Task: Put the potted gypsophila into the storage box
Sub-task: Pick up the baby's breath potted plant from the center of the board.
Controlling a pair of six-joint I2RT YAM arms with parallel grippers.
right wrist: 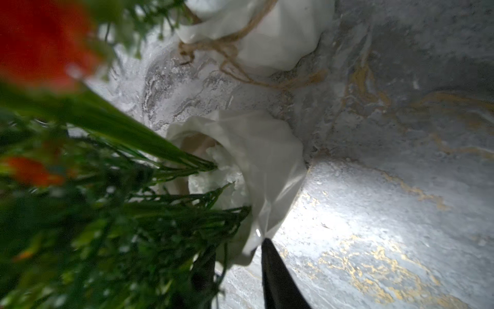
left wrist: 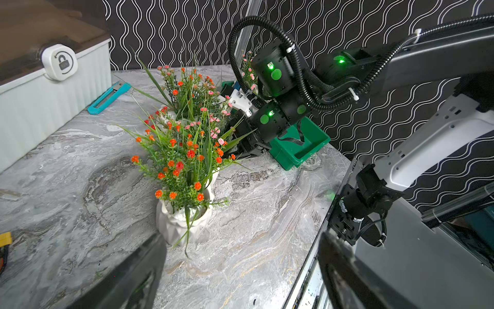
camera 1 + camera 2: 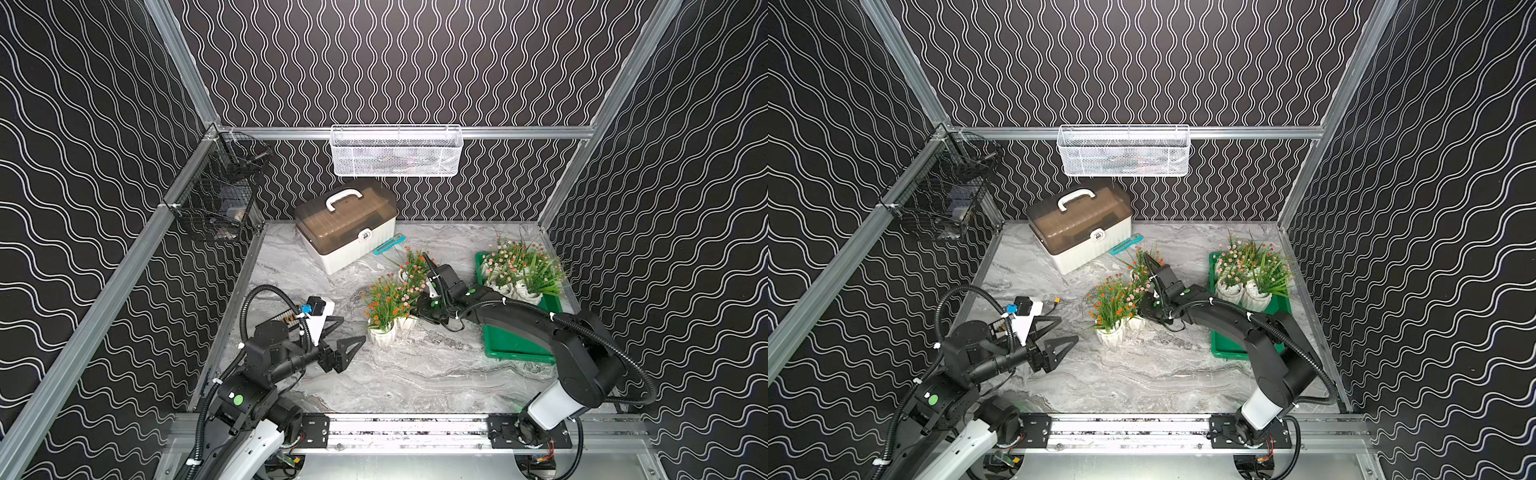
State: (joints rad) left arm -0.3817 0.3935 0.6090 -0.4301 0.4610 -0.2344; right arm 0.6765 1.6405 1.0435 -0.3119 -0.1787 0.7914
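No words — just an open-padlock sign on the latch (image 2: 59,62) of the white case (image 2: 48,107).

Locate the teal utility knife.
The teal utility knife lies flat on the table in both top views, just right of the white case, toward the back wall.

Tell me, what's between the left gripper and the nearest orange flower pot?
Nothing: only bare marble tabletop separates the left gripper from the orange-flowered pot, as both top views show.
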